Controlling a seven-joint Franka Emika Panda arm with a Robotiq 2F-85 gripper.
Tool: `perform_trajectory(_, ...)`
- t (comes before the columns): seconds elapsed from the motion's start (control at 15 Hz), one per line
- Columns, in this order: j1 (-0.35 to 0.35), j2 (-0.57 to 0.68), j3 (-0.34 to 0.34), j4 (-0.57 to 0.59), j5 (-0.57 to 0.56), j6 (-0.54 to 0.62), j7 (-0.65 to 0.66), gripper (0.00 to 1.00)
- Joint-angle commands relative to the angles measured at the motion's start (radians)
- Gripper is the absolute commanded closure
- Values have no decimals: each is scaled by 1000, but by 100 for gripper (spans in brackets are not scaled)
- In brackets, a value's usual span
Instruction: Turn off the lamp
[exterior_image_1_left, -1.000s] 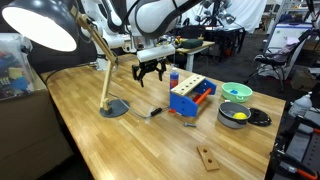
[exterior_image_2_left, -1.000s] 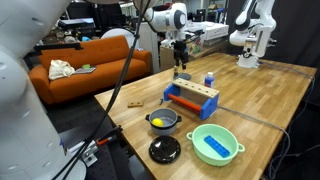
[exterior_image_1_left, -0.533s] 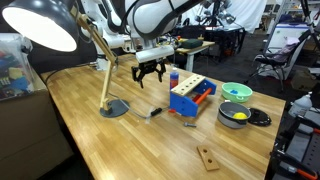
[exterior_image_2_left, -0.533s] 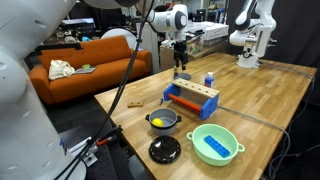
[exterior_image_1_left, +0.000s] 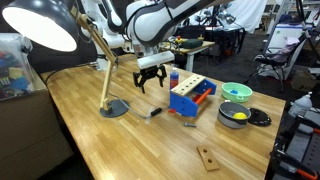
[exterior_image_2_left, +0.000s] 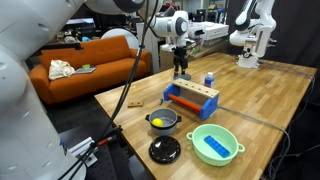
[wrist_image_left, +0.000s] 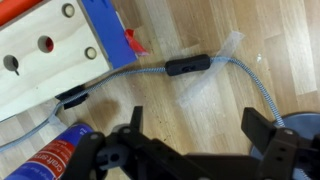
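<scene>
I am hovering my gripper (exterior_image_1_left: 151, 85), wide and empty, near the lit lamp (exterior_image_1_left: 45, 28) in an exterior view; in the wrist view I am hanging over its cord switch (wrist_image_left: 187, 66), which an off-centre press could skid aside.

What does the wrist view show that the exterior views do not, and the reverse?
Only the wrist view: the braided cord and its dark inline switch seen clearly, lying on the wooden table. Only an exterior view: the lamp with its lit shade and wooden arm, and the green bowl. Both: the open gripper and the blue box.
</scene>
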Motion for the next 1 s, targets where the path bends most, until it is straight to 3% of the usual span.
perform_trajectory(0.0,4,97,-7,109,27,-63,-44,0)
perform_trajectory(0.07,8,124,-10,131,25,-73,-49,0)
perform_trajectory(0.2,16,174,-16,183,21,-97,-55,28)
perform_trajectory(0.87,34,325,-21,400,23,-232,-66,97)
perform_trajectory(0.93,37,337,-22,419,23,-248,-67,100)
